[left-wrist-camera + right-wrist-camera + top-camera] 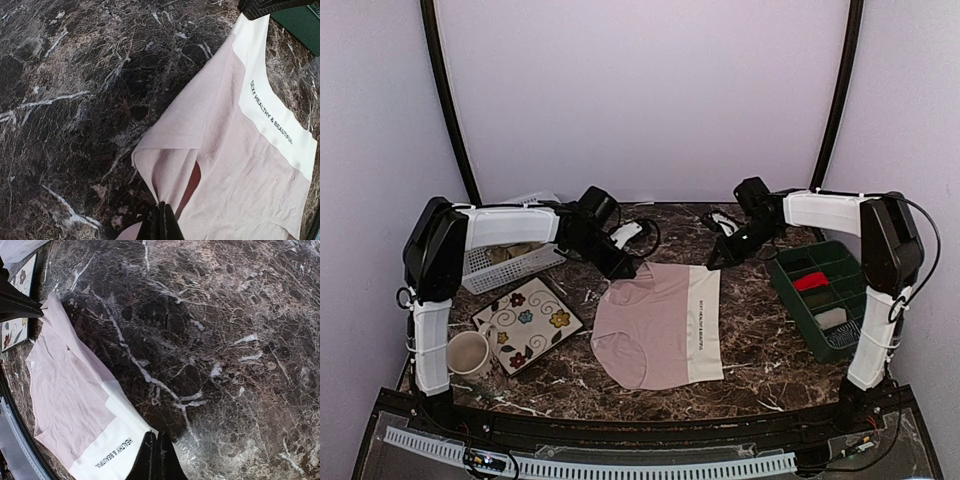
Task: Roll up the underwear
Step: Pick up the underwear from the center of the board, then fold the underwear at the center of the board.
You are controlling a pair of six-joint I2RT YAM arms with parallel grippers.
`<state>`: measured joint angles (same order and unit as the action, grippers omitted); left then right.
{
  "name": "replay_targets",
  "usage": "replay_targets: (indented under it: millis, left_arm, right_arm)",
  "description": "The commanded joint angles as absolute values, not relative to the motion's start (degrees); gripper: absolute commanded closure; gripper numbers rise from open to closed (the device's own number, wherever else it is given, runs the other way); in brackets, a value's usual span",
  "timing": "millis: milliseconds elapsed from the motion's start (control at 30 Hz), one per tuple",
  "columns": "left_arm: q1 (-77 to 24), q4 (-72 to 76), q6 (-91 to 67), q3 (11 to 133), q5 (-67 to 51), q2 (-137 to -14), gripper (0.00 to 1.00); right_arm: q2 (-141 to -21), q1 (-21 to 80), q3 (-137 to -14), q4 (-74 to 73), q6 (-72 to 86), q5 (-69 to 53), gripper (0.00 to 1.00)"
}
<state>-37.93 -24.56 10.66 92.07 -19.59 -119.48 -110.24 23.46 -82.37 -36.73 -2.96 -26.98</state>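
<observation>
- Seeing pink underwear (655, 320) lying spread flat around the middle of the counter (760, 345), with the cream waistband (705, 320) running along the side toward the counter's right edge.
- Pinching the garment's far-left corner with the left gripper (161, 212), fingers pressed together on a small lifted fold of pink cloth.
- Keeping the right gripper (154, 440) pressed together at the waistband's far corner, seemingly nipping the cream edge; not telling for sure from the wrist view.
- Judging progress as barely begun: no turn of a roll showing anywhere, only the far edge lifting up off the counter.
- Leaving nearly everything to do: folding or tucking, rolling the whole piece up, presumably dropping it in the green tray (788, 300) by the right edge, where a red roll (810, 281) and a grey-white roll (832, 318) are sitting.
- Looking thin, soft and limp: dusty pink, mostly smooth, a few light creases, black printed lettering running along the waistband, rounded end pointing toward the left edge.
- Noting a white basket (495, 268), flowered plate (527, 322) and mug (468, 353) toward the left edge, all apart from the garment.
</observation>
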Motion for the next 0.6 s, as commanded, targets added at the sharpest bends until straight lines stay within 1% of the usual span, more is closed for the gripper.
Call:
replay_targets:
  millis: [0, 300, 567]
  left_arm:
    - [-38.1, -23.6, 9.4, 87.0, -23.7, -112.9, 1.0]
    - [-40.0, -21.8, 8.4, 75.4, -27.3, -104.1, 1.0]
    - [-42.8, -20.0, 5.4, 66.9, -28.7, -99.2, 1.0]
  right_arm:
    - [-105.8, 25.2, -80.2, -37.5, -3.1, -28.6, 1.0]
    - [-98.2, 28.6, -71.8, -36.6, -0.5, -28.4, 1.0]
    - [-92.8, 31.2, -61.9, -34.1, 2.4, -28.4, 1.0]
